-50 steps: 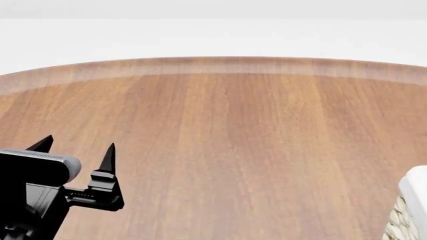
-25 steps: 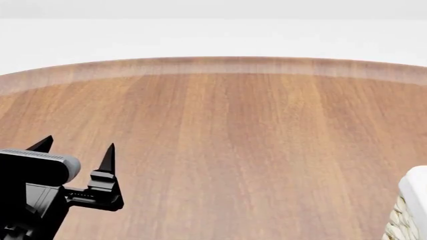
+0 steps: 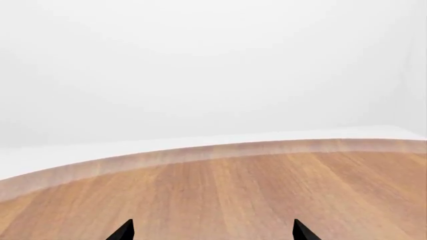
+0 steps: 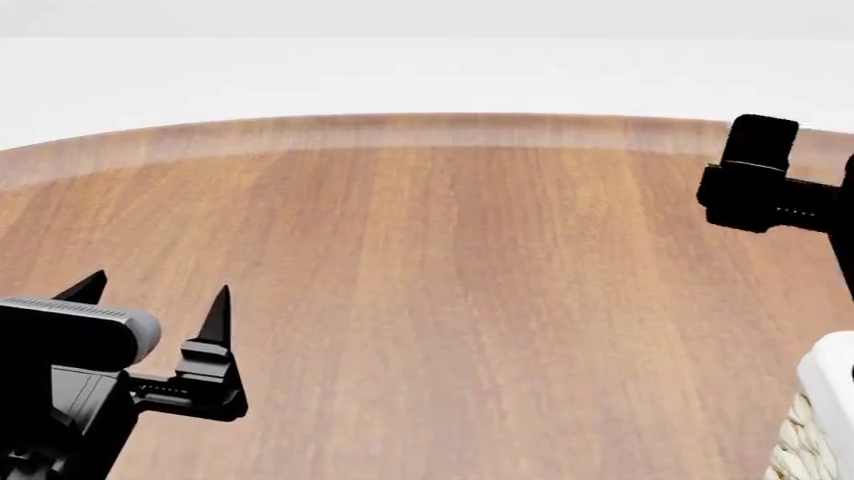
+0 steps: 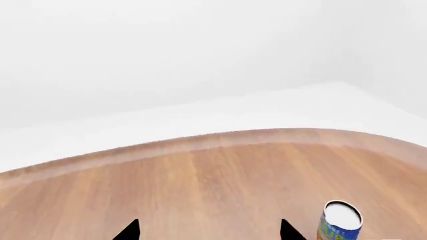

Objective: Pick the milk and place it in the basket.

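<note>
Milk out of sight, both grippers empty

Milk shows in no view, so its place is unknown. As a small carton it should be light, fairly stiff, crushable; grip the flat sides below the gable. Basket (image 4: pixel 825 400) shows only a corner on the desk (image 4: pixel 454 300). Left gripper (image 4: pixel 154 295) and right gripper (image 5: pixel 208 231) stand wide, holding nothing. A round can (image 5: pixel 341 222) is half cut off.

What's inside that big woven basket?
Only a corner of the basket shows at the head view's lower right edge: white cloth rim over wicker wall, standing on the wooden table. Its inside lies outside the frame, so whatever it holds cannot be seen.
</note>
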Motion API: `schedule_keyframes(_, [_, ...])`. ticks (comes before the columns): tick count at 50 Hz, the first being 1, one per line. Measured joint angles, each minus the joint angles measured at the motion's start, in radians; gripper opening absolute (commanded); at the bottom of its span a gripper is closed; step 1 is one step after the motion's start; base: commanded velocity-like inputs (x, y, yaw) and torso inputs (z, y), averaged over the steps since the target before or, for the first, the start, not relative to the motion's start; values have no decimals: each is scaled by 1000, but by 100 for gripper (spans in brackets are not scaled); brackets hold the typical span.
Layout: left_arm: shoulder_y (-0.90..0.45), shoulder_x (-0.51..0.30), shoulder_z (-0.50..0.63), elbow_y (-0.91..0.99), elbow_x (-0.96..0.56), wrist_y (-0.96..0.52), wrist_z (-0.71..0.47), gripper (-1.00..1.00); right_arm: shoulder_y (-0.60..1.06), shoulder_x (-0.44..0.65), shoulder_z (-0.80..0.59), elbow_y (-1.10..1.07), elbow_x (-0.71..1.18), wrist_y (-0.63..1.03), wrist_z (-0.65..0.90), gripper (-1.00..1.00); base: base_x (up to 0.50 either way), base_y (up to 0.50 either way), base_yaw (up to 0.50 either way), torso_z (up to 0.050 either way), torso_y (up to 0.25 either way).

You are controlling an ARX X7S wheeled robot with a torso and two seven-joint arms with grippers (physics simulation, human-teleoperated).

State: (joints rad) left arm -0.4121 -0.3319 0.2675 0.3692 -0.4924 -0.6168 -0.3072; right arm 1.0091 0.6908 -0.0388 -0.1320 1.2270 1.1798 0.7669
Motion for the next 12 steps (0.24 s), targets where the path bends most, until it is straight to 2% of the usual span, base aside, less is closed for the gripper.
schedule_keyframes(12, [0, -1, 0, 2, -6, 1, -5, 100, -48, -111, -217, -81, -131, -130, -190, 100, 0, 0, 0, 0, 0])
